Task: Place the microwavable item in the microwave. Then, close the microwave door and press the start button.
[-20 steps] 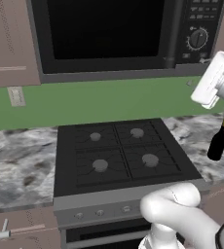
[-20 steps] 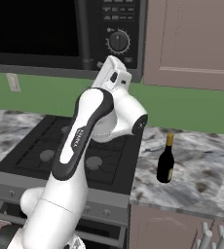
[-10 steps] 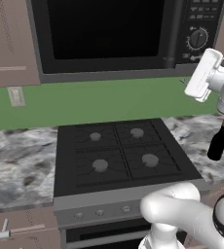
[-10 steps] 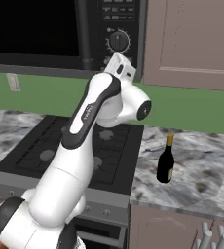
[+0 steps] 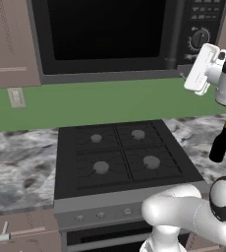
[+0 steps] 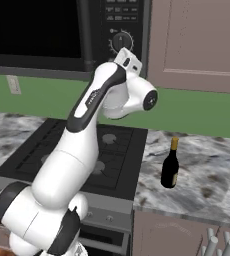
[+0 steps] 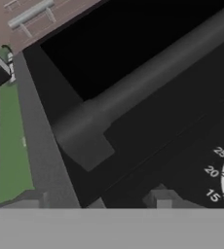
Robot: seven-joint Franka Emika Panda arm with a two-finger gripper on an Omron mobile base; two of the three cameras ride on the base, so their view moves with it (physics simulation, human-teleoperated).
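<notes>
On the left we see brown cabinet doors [image 5: 9, 44] and, beneath them, a green wall strip with a pale outlet plate [image 5: 17, 97]. The speckled grey marble worktop [image 5: 16, 172] runs along below, with a black four-burner cooktop [image 5: 125, 157] set into its middle.

Above the cooktop hangs the microwave [image 5: 134, 39], a large dark-grey box. Its door [image 5: 105, 34] is shut: a grey-framed panel with a wide black window that lets nothing inside show. A grey bar handle [image 7: 148, 82] runs along the door's edge beside the control panel. The black control panel [image 5: 203, 29] sits at the microwave's right end, with rows of small buttons on top and a round dial [image 5: 200, 38] ringed by white minute marks; the hand view shows 15, 20 and 25 on that ring.

Our white arm reaches up to the panel. The gripper [image 7: 128, 202] sits close against the panel's lower part, just below the dial in the left base view. Its two grey finger tips [image 7: 160, 198] show at the bottom of the hand view with a small gap between them and nothing held, though the grey band hides most of them.

At the worktop's right, a dark wine bottle with a gold cap [image 6: 170, 164] stands upright, well apart from the cooktop.
</notes>
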